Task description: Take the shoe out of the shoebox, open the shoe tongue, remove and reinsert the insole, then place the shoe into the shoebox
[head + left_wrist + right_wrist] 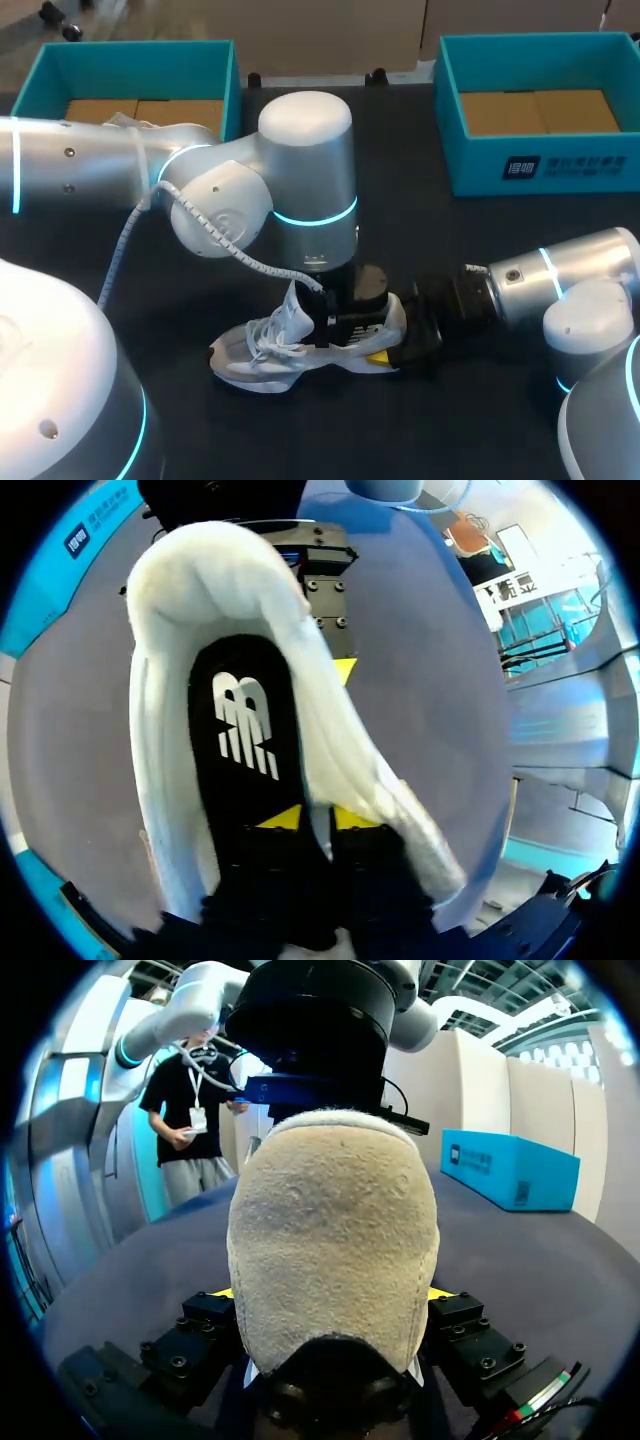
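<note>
Our right gripper (332, 1295) pins the shoe (262, 352) by its heel, so we'd best peel the insole (245, 735) slowly, and we can't tell if the left gripper (318, 818) grips it.

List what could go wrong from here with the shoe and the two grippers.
1. The left gripper sits inside the shoe over the black insole. Pulling up may lift the whole shoe if the right gripper's hold on the heel slips.
2. Both grippers work close together at the heel, so they may collide.
3. The loose laces could snag.
</note>
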